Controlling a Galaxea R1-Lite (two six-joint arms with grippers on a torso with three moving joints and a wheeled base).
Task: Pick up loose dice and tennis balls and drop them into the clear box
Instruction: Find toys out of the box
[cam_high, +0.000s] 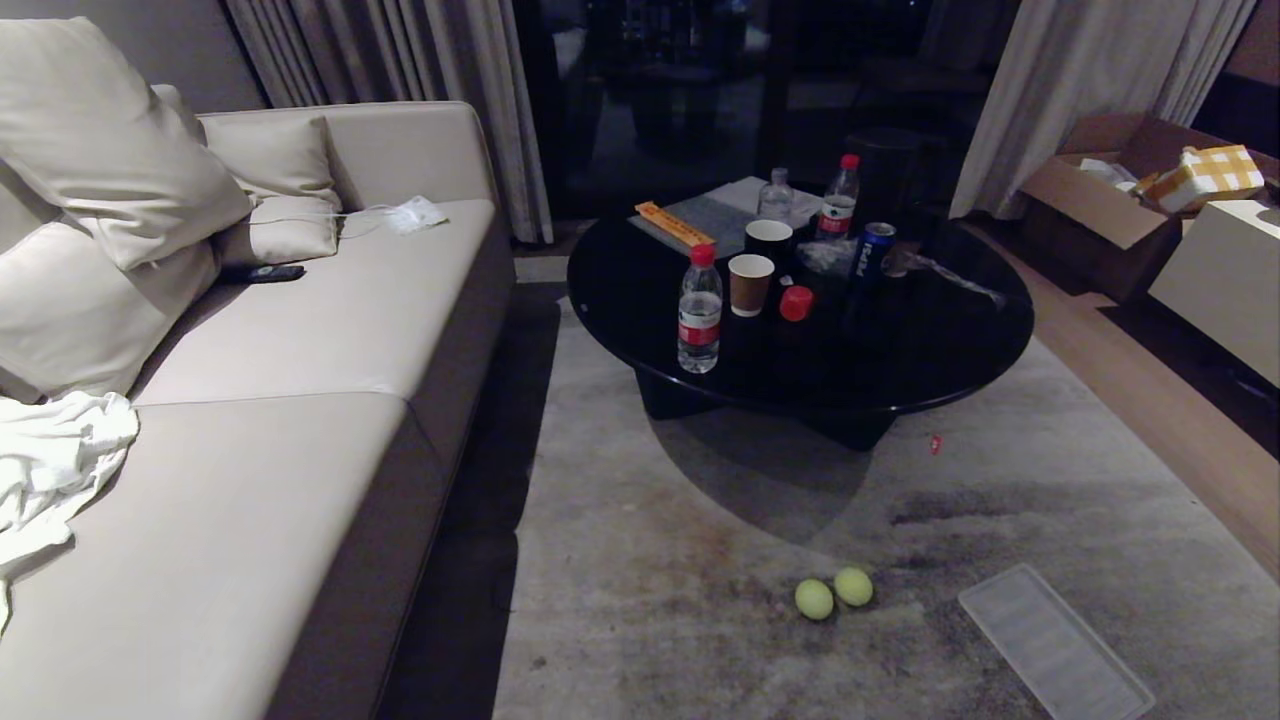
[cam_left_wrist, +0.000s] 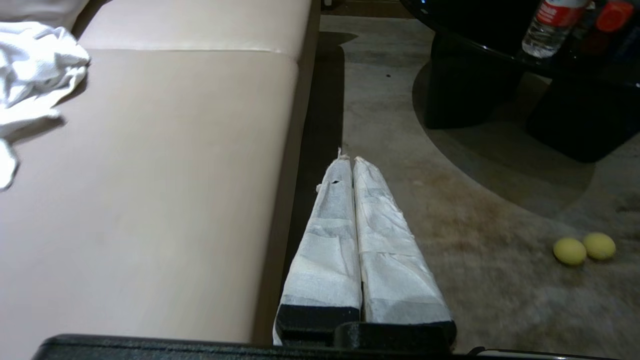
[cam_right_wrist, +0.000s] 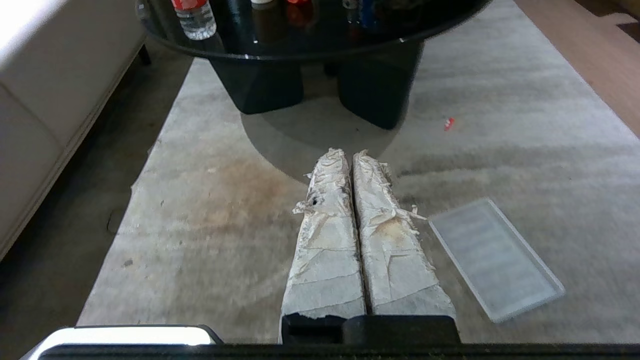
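Tool status, both arms: the left tool (cam_left_wrist: 348, 161) and the right tool (cam_right_wrist: 348, 154), each with white tape-wrapped fingers, have jaws pressed fully together and hold nothing. Neither touches any object; both hang above the grey patterned carpet (cam_high: 700, 560), outside the head view.

Task objects: two fuzzy yellow-green tennis balls (cam_high: 833, 593) lie touching each other on the carpet, at about 6 o'clock from the round black glossy worktop (cam_high: 800, 330). A clear shallow plastic box (cam_high: 1055, 645) lies near them, at their 4 o'clock. No dice are visible in any view.

Procedure, as judged: the step in hand is approach to the first ball.
1. Open the jaws wider than a ball before descending.
2. Select the outer ball; its neighbour is likely to roll if nudged.
3. Check the path to the box before lifting.
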